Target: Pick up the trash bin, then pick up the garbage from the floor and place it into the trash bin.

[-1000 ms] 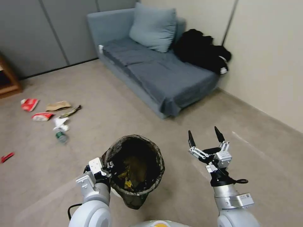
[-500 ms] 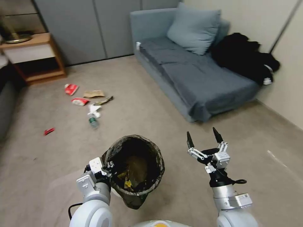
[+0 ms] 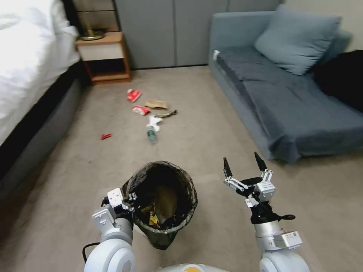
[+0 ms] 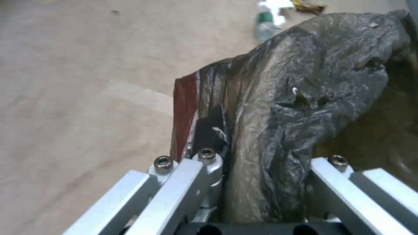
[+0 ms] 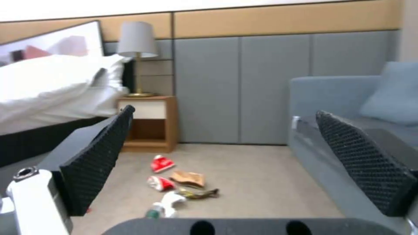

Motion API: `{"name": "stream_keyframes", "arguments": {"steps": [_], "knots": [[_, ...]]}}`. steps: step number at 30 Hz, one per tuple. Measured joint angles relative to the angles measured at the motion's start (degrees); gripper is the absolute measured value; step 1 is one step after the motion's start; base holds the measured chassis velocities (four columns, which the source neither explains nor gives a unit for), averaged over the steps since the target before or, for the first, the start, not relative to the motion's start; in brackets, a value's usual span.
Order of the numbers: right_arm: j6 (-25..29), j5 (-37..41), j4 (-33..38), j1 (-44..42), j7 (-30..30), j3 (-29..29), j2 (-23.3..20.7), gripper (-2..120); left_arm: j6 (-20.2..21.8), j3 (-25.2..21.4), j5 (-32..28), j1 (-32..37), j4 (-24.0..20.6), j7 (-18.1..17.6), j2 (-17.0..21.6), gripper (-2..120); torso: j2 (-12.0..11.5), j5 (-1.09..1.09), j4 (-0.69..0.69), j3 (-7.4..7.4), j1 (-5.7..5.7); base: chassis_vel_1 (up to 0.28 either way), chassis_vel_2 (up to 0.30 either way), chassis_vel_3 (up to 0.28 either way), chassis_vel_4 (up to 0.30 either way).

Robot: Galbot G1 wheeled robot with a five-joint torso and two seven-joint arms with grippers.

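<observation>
The trash bin (image 3: pixel 162 204) is lined with a thin, crinkled plastic bag, dark brown-black with a dull sheen. The left claw (image 4: pixel 257 182) is brushed silver metal with small bolts; the right claw (image 3: pixel 244 166) has black pads (image 5: pixel 98 156) with a rough, dimpled texture. The floor (image 3: pixel 211 124) is matt beige carpet. The sofa (image 3: pixel 287 102) is soft grey-blue cloth. The nightstand (image 3: pixel 104 56) is smooth wood. Crumpled glossy packets (image 3: pixel 140 109) lie by a brown paper bag (image 3: pixel 156 104).

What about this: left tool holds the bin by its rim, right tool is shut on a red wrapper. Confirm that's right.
Not quite. The right tool is open and holds nothing, as the head view shows. The left tool does hold the trash bin by its rim; the red wrapper lies on the floor.
</observation>
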Motion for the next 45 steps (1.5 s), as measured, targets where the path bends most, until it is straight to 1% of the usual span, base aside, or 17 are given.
{"name": "stream_keyframes", "arguments": {"steps": [11, 13, 21, 28, 45], "knots": [[-0.1, 0.0, 0.1, 0.0, -0.1, 0.0, 0.0, 100, 0.0, 0.0, 0.4, -0.2, 0.3, 0.0, 0.0, 75, 0.0, 0.0, 0.0, 0.0, 0.0, 0.126, 0.124, 0.134, 0.135], [-0.1, 0.0, 0.1, 0.0, -0.2, 0.0, 0.0, 100, -0.1, 0.1, 0.7, -0.3, 0.5, 0.0, -0.1, 75, 0.0, 0.0, 0.02, 0.0, 0.0, 0.15, 0.126, 0.132, 0.143], [0.1, -0.2, 0.3, -0.3, -0.5, -0.1, 0.3, 100, -0.6, 0.4, 1.5, -0.2, 1.0, 0.6, -0.3, 75, 0.0, 0.0, 0.01, 0.0, 0.0, 0.093, 0.081, 0.087, 0.095], [0.3, -0.3, 0.7, -0.6, -0.7, -0.1, 0.4, 100, -0.8, 0.4, 1.5, -0.1, 1.0, 0.8, -0.1, 75, 0.0, 0.0, -0.01, 0.0, 0.0, 0.0, 0.0, 0.0, 0.0], [1.0, -0.9, 0.3, -0.9, -1.1, 0.2, 0.7, 100, -0.9, 0.9, 2.8, 0.5, 0.6, 1.7, -0.2, 75, 0.0, 0.0, 0.0, 0.0, 0.0, 0.0, 0.0, 0.0, 0.0]]}}
